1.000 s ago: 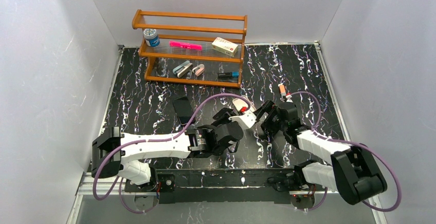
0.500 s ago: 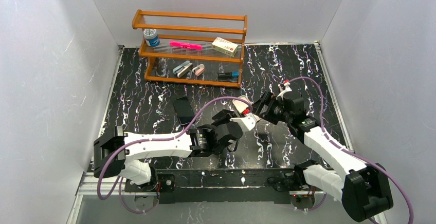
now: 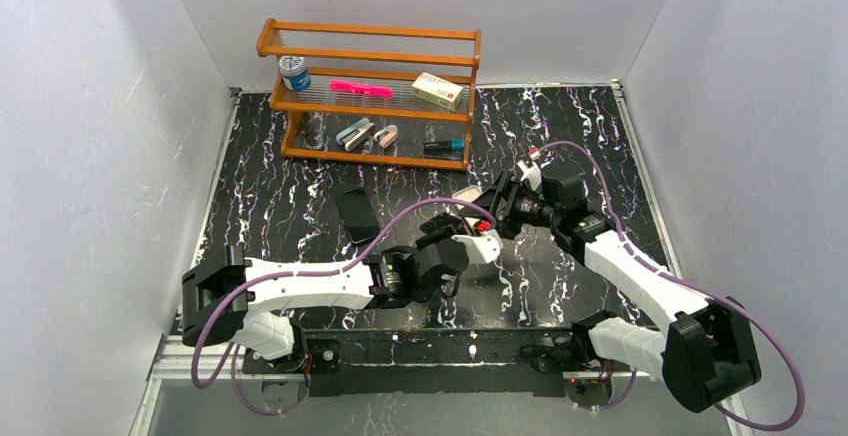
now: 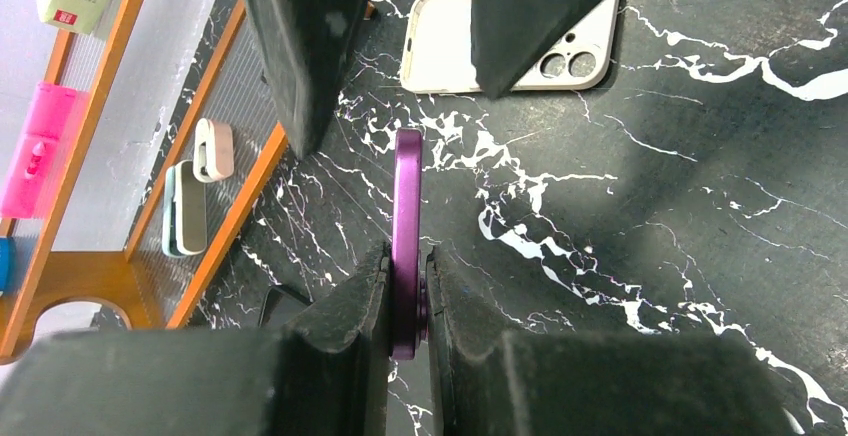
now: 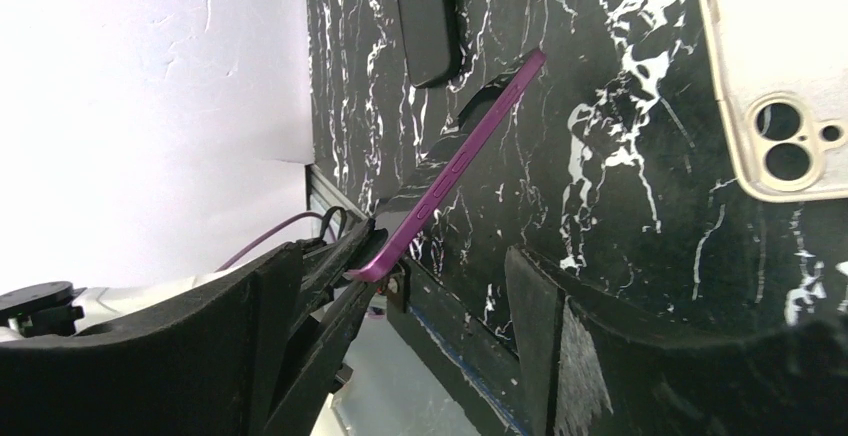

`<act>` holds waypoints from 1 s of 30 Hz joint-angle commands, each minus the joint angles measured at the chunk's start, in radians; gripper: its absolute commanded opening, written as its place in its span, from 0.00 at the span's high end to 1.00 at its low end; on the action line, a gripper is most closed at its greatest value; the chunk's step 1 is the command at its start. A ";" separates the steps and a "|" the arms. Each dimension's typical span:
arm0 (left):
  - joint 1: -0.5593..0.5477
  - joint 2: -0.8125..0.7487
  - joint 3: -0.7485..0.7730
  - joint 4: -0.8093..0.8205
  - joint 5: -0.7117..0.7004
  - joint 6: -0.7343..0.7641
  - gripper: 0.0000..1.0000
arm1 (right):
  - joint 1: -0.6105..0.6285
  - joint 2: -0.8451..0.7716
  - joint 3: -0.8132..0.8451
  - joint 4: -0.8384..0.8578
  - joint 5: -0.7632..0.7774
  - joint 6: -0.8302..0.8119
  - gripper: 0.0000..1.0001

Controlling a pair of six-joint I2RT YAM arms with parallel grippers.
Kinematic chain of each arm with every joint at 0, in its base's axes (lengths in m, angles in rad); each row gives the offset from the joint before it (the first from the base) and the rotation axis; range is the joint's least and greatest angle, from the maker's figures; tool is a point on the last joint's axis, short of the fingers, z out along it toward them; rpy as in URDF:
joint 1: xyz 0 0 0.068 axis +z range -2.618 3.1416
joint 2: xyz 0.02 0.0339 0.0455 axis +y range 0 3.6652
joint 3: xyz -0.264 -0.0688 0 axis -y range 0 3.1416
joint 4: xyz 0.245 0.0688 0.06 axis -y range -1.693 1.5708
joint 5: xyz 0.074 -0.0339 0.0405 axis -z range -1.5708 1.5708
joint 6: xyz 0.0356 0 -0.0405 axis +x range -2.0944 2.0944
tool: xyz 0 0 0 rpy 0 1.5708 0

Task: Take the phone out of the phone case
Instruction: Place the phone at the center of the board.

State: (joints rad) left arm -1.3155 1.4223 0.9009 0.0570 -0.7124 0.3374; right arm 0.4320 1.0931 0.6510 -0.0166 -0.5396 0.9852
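The purple phone [image 4: 406,216] is bare and stands edge-on, clamped at its near end between my left gripper's [image 4: 405,261] fingers; it also shows in the right wrist view [image 5: 455,171], slanting up from those fingers. The empty cream phone case [image 4: 445,51] lies flat on the black marble table, camera holes showing, also in the right wrist view [image 5: 770,66] and the top view [image 3: 467,196]. My right gripper [image 5: 420,356] is open and holds nothing; its two fingers [image 4: 300,46] hang either side of the phone's far end, not touching it.
A black phone-like slab [image 3: 357,214] lies on the table left of the grippers, also in the right wrist view [image 5: 425,16]. A wooden rack [image 3: 370,96] with small items stands at the back. White walls close both sides.
My right arm has stretched out and its gripper moved up and away from the table's near edge towards the case. The left gripper stays nearly still, holding the phone.
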 commanded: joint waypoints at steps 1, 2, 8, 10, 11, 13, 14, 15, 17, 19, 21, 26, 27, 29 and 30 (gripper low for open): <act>-0.001 -0.023 -0.009 0.074 -0.008 0.031 1.00 | 0.037 0.003 -0.042 0.135 -0.018 0.133 0.25; -0.003 -0.023 -0.013 0.081 -0.009 0.031 1.00 | 0.047 0.008 -0.048 0.146 -0.010 0.144 0.26; -0.017 -0.027 -0.016 0.098 -0.018 0.038 1.00 | 0.100 0.059 -0.083 0.213 0.044 0.205 0.35; -0.022 -0.034 -0.021 0.107 -0.018 0.034 1.00 | 0.105 0.075 -0.105 0.277 0.050 0.243 0.42; -0.024 -0.036 -0.025 0.112 -0.017 0.032 1.00 | 0.107 0.080 -0.117 0.301 0.052 0.260 0.43; -0.029 -0.039 -0.031 0.115 -0.015 0.027 1.00 | 0.109 0.091 -0.126 0.329 0.064 0.276 0.46; -0.032 -0.039 -0.032 0.115 -0.016 0.025 1.00 | 0.113 0.096 -0.121 0.332 0.071 0.280 0.47; -0.037 -0.039 -0.037 0.115 -0.014 0.025 1.00 | 0.117 0.105 -0.121 0.340 0.075 0.281 0.48; -0.045 -0.044 -0.043 0.115 -0.008 0.020 1.00 | 0.119 0.118 -0.118 0.358 0.079 0.284 0.53; -0.052 -0.054 -0.051 0.115 -0.007 0.015 1.00 | 0.120 0.133 -0.118 0.377 0.074 0.292 0.58; -0.059 -0.068 -0.061 0.119 -0.005 0.010 1.00 | 0.123 0.154 -0.116 0.394 0.060 0.297 0.65; -0.063 -0.100 -0.080 0.122 0.003 -0.008 1.00 | 0.129 0.190 -0.119 0.449 0.043 0.303 0.83; -0.063 -0.107 -0.084 0.122 0.002 -0.015 1.00 | 0.130 0.193 -0.120 0.457 0.043 0.305 0.86; -0.064 -0.121 -0.092 0.120 -0.001 -0.033 1.00 | 0.130 0.199 -0.127 0.479 0.046 0.304 0.93; -0.064 -0.127 -0.097 0.119 -0.005 -0.042 1.00 | 0.130 0.202 -0.127 0.488 0.048 0.302 0.96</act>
State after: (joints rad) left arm -1.3659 1.3907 0.8078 0.1215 -0.7219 0.3649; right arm 0.5640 1.2900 0.5259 0.3168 -0.5121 1.3457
